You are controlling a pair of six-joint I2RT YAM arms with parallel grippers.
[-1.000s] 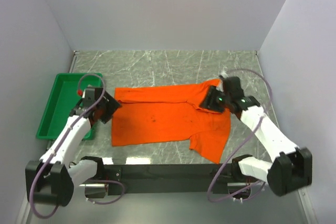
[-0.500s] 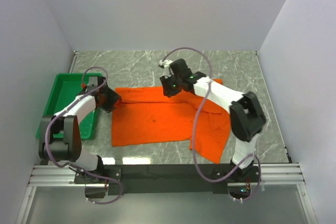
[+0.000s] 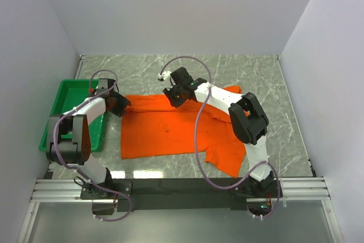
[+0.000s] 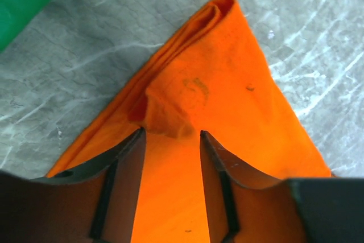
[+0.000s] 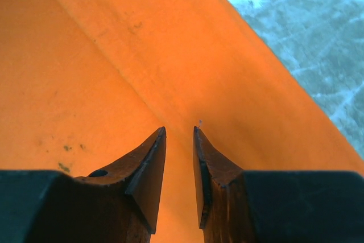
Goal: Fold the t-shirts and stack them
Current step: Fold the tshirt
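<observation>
T-shirt, bright orange and plain, lay spread across the middle of the table, in a small bay closed in by pale, bare walls on the far side and both flanks. The table top was grey-green stone-look marble with white veins, and a dark rail ran along its near edge.

The cloth covered most of the centre. Its far edge was doubled over in a long band, and one short sleeve stuck out at the near right corner, close to the rail. A few small dark specks showed on the fabric.

A green tray sat at the left side of the table, just beside the shirt's far left corner.

The right arm reached across the shirt's right part to the far folded band. The left arm crossed over the tray toward the far left corner. A purple cable arched over the right arm.

The left gripper sat low on that corner, jaws standing part-way apart, with a raised ruck of orange cloth bunched between the tips. It was not yet clamped.

The right gripper was still moving, its tips just above the band near the far edge, only a narrow slit between them and no cloth gathered in it.
</observation>
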